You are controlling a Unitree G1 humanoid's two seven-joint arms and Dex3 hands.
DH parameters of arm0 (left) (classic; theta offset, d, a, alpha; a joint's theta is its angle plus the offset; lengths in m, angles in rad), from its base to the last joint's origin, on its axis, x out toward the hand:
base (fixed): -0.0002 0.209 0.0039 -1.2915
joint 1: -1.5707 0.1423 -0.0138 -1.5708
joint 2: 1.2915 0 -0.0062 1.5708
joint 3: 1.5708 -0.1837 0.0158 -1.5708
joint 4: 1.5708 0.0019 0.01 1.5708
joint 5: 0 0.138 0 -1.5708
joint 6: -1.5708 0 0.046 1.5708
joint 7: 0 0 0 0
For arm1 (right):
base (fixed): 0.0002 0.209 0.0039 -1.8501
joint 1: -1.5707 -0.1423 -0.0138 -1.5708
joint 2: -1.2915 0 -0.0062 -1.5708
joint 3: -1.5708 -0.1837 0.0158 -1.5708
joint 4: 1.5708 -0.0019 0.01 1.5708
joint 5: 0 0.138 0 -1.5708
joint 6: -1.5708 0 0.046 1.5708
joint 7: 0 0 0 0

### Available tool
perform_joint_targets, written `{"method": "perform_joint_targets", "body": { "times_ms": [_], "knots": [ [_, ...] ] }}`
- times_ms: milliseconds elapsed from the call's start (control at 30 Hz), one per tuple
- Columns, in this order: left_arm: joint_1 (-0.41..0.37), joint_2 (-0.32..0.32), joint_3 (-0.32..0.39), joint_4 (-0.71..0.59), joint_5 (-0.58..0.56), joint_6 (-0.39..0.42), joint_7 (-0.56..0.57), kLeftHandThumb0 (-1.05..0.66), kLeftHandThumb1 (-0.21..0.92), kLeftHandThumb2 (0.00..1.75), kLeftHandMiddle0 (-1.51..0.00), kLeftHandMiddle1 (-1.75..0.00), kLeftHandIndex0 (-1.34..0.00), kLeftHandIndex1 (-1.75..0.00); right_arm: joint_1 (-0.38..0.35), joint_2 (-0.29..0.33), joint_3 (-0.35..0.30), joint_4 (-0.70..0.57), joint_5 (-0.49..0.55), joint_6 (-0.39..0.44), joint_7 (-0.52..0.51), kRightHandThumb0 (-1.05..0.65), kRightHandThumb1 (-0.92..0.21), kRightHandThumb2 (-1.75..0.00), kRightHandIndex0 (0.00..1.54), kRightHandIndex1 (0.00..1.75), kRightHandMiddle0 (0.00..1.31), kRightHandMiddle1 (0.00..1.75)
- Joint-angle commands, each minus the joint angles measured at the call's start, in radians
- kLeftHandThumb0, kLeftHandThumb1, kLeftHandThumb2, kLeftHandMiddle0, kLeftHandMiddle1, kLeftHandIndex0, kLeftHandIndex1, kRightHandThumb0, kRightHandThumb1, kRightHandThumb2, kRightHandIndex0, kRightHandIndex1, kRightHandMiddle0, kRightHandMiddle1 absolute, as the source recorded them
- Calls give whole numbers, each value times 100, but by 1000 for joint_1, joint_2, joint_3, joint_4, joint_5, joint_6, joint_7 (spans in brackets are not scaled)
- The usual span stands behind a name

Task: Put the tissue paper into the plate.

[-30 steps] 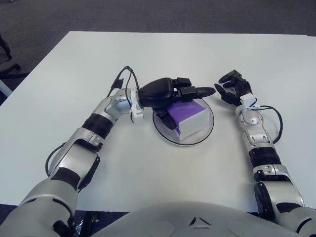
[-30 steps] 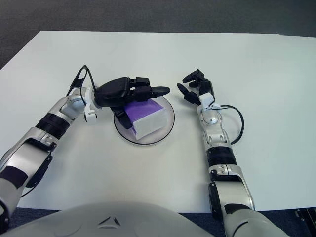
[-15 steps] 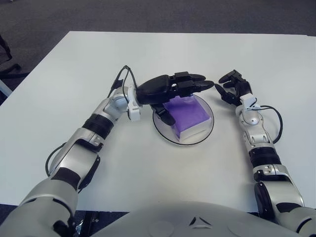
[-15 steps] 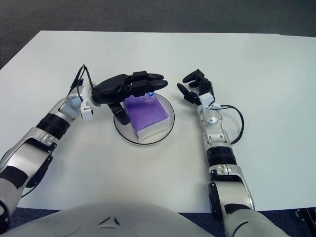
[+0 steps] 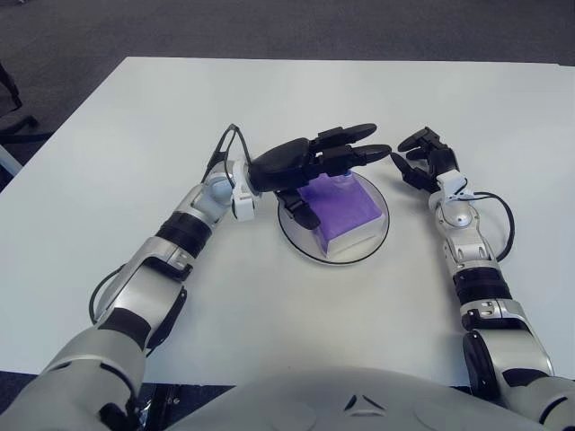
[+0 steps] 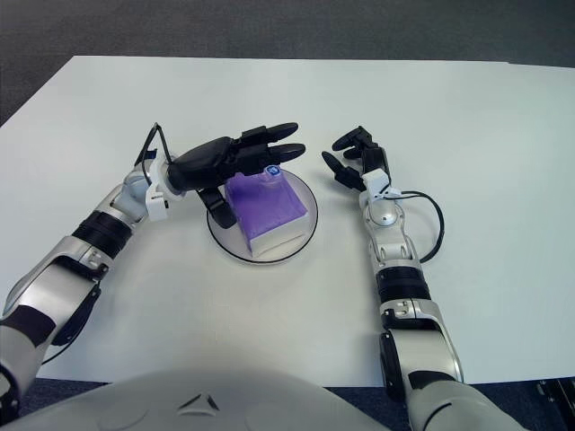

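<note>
A purple and white tissue pack [image 5: 342, 209] lies in the round glass plate [image 5: 370, 248] at the table's middle. My left hand [image 5: 319, 162] hovers over the pack's far left side with its fingers spread and apart from the pack; the thumb [image 5: 299, 208] hangs down beside the pack's left edge. My right hand [image 5: 422, 158] rests on the table just right of the plate, fingers loosely curled and holding nothing.
The white table [image 5: 269, 99] stretches around the plate. Dark carpet [image 5: 269, 27] lies beyond the far edge. A cable [image 5: 225, 144] loops off my left wrist.
My left hand has let go of the tissue pack and lifted, fingers spreading. The pack has settled flat in the plate. The right hand has not moved.
</note>
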Motion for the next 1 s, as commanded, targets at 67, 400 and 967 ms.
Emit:
{"method": "perform_joint_targets", "body": {
  "times_ms": [67,400,967],
  "knots": [
    [5,-20,31,38,-21,-52,1,-105,92,67,0,0,-7,0,114,45,17,60,-7,9,-4,-37,-87,-39,71,161,44,153],
    [-13,-52,136,132,52,-113,51,-104,92,62,0,0,-6,0,113,45,17,65,-8,7,-4,-37,-87,-39,71,161,44,153],
    [119,-5,285,256,582,190,692,-103,92,92,0,0,-6,0,114,40,14,62,-4,8,0,-37,-87,-39,71,161,44,153]
  ]
}}
